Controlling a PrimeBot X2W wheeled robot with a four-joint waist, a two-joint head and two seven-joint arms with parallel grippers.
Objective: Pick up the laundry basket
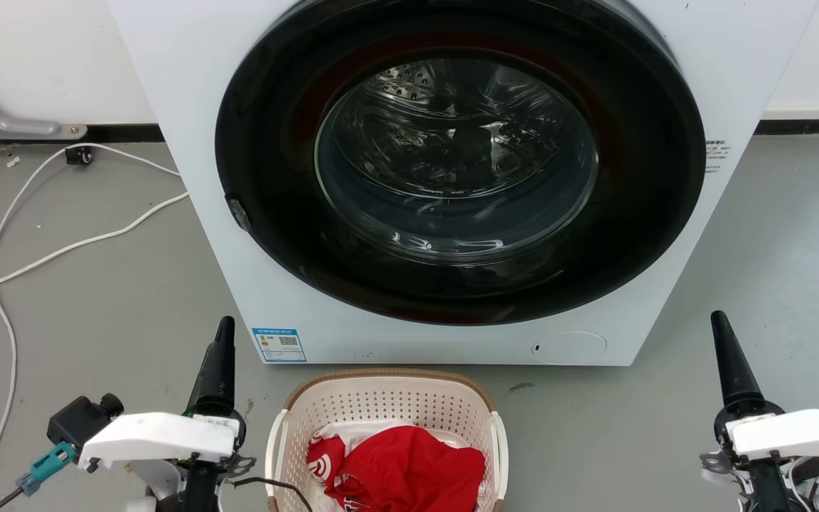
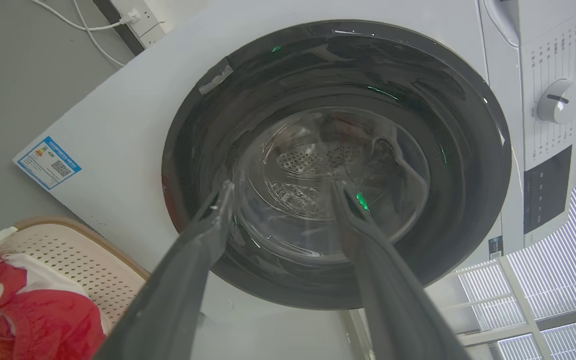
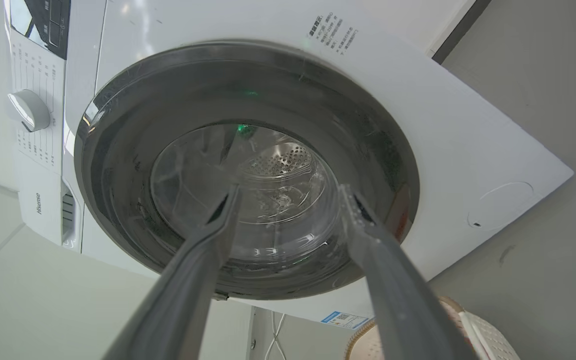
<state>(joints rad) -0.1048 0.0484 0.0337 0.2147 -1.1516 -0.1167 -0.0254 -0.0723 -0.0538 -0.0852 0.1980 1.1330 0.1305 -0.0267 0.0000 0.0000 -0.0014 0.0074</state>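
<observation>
The laundry basket (image 1: 381, 402) stands on the grey floor just in front of the washing machine, between my two arms. It is cream-white and perforated, with a brown rim and white side handles, and a red and white garment (image 1: 409, 469) lies inside it. My left gripper (image 1: 219, 355) hangs to the basket's left and my right gripper (image 1: 728, 355) further off to its right, both clear of it with fingers pointing at the machine. In the left wrist view the left gripper (image 2: 283, 186) is open and empty, with the basket (image 2: 68, 250) at the lower left. The right gripper (image 3: 289, 189) is open and empty too, the basket (image 3: 488, 340) at its lower right.
The white washing machine (image 1: 189, 107) fills the space ahead, its round dark glass door (image 1: 459, 163) shut. White cables (image 1: 61, 249) trail over the floor at the left towards the wall. Bare grey floor lies on both sides of the basket.
</observation>
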